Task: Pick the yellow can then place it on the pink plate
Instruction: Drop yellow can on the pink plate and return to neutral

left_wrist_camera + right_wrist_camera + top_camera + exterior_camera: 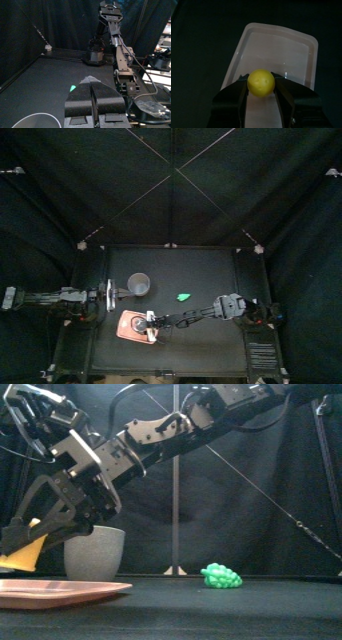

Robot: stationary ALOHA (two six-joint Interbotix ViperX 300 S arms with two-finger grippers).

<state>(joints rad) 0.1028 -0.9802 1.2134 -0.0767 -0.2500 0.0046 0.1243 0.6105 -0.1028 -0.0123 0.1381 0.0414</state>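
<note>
the right gripper (260, 86) has its two jaws clamped on the yellow can (260, 81), one jaw on each side. the can sits right at the jaw tips, its rounded end facing the wrist camera. directly beyond the can lies the pink plate (281, 47). in the front view the can hangs just above the plate's left end, with a thin gap showing under it. from above, this gripper is over the plate in the table's front left part, its arm reaching in from the right. behind the plate stands the grey cup (94, 552). to the right of the cup, and apart from it, a green toy (221, 575) lies on the table (254, 609). the left gripper (89, 81) rests at the table's left edge beside the cup, its jaws together on nothing.
</note>
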